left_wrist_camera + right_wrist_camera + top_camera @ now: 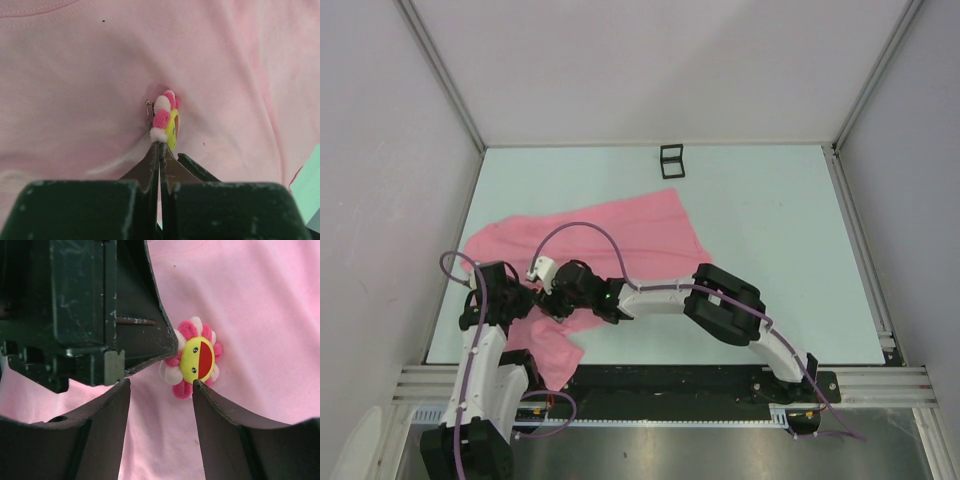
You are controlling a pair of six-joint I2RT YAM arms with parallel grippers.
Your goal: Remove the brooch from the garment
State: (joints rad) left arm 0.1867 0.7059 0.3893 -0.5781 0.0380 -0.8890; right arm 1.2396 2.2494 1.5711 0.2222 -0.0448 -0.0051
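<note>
Where it sits pinned on the pink garment (75,80), the brooch (165,119) is viewed edge-on from the left wrist, its metal pin showing beside the petals. The left gripper (160,146) is closed tight, its tips pressed against the brooch's lower white petal; whether a petal is pinched cannot be told. The right gripper (161,383) is parted, with one fingertip (201,388) touching the flower's lower edge. The garment is spread over the pale green table (770,250).
</note>
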